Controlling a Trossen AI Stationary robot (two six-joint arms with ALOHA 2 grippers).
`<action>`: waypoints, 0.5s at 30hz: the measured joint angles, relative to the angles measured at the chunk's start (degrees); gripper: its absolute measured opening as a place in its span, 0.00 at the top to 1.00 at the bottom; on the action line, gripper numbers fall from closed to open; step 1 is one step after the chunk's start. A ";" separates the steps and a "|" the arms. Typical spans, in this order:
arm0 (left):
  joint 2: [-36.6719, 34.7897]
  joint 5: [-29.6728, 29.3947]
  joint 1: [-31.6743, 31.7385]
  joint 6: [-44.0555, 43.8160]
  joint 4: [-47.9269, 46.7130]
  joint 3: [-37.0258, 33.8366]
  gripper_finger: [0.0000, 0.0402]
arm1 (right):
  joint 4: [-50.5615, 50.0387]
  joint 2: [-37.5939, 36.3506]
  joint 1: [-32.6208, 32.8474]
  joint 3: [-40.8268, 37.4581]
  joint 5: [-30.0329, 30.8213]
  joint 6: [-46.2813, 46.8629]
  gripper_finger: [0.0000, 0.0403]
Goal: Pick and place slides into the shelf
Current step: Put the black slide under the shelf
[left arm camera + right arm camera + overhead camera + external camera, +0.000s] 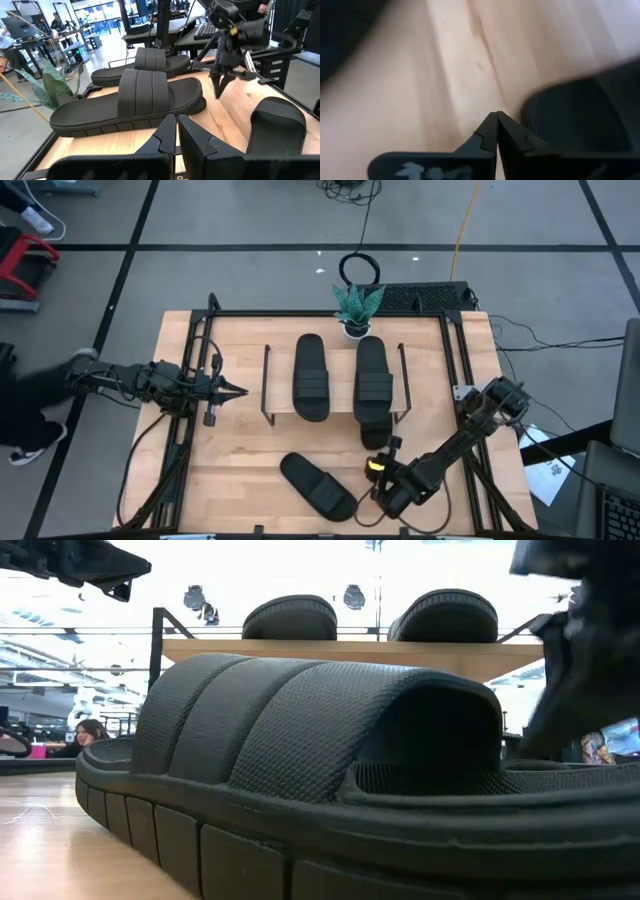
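Two black slides [310, 377] [373, 388] lie side by side on the shelf [282, 380], soles down on its wood board. The near end of the right one [197, 100] reaches past the board's front edge. A third slide [317, 485] lies sole down on the table in front of the shelf and fills the low view [300, 770]. My right gripper [388, 450] [219, 92] is shut and slants down just beside that near end, with a fourth slide, on the table partly under the shelf, between them. My left gripper [177, 122] is shut and waits level at the table's left edge [228, 390].
A small potted plant [355, 305] stands behind the shelf at the table's far edge, with a black keyboard [425, 297] to its right. Bare tabletop [240, 470] lies to the left of the third slide. People sit at desks in the room beyond [85, 730].
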 joint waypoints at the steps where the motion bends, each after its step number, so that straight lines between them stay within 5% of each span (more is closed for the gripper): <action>1: 0.02 0.00 0.02 0.08 -0.01 0.00 0.95 | 1.20 -1.04 0.29 0.00 0.02 -1.76 1.00; 15: 0.00 2.39 0.00 3.44 0.01 0.00 0.95 | 6.40 -25.38 3.71 0.04 10.85 -32.13 1.00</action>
